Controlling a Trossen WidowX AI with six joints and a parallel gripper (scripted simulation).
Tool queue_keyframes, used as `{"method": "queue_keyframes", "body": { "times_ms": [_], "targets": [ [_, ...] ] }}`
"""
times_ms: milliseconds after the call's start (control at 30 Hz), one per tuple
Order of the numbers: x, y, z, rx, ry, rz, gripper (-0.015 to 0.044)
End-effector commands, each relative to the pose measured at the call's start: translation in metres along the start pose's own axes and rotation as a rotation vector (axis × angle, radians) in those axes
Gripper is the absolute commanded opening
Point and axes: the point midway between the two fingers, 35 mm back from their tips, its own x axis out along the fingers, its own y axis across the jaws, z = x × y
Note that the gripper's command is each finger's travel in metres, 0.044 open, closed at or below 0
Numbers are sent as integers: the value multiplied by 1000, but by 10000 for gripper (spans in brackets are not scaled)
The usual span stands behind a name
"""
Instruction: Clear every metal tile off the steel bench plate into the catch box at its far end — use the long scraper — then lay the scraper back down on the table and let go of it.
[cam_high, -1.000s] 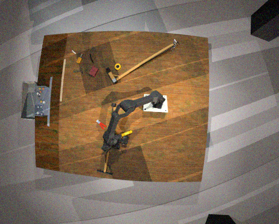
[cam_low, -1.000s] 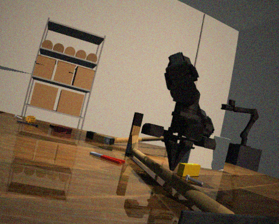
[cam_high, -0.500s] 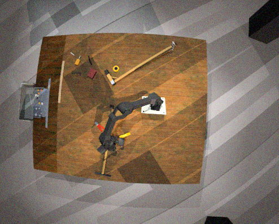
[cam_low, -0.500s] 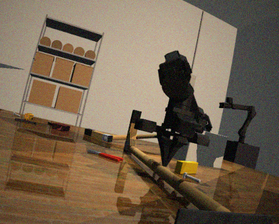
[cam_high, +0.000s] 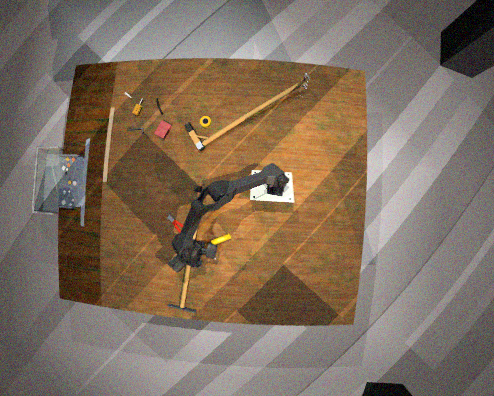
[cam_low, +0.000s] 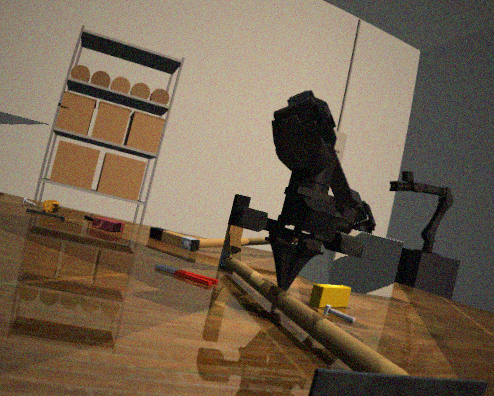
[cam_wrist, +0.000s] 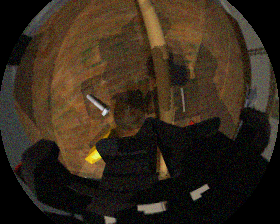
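The long scraper has a wooden shaft (cam_high: 185, 286) (cam_low: 325, 330) (cam_wrist: 154, 30) and a wide dark blade (cam_high: 182, 308) (cam_low: 395, 384) near the table's front edge. It lies under the arm, its upright dark-tipped grip (cam_low: 234, 239) at the other end. My gripper (cam_high: 191, 256) (cam_low: 285, 287) (cam_wrist: 149, 120) is pointing down with the shaft between its fingers; I cannot tell if they touch it. Several small tiles (cam_high: 68, 169) sit at the blue-grey steel plate (cam_high: 79, 192) on the left, beside the clear catch box (cam_high: 46, 182). Exactly which tiles are over the box is unclear.
A yellow block (cam_high: 221, 239) (cam_low: 330, 296) (cam_wrist: 94, 156) and a bolt (cam_low: 341, 314) (cam_wrist: 96, 104) lie beside the shaft. A red-handled tool (cam_high: 173, 221) (cam_low: 196, 278) lies on its other side. A wooden fork-ended tool (cam_high: 250, 114), red block (cam_high: 162, 129) (cam_low: 107, 224) and wooden strip (cam_high: 108, 145) lie farther back.
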Motion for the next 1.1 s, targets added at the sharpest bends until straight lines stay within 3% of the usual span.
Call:
{"method": "queue_keyframes", "body": {
  "times_ms": [0, 1067],
  "targets": [
    [6, -2, -1, -10, 14, 2, 0],
    [7, -33, 1, 6, 16, -23, 0]
  ]
}}
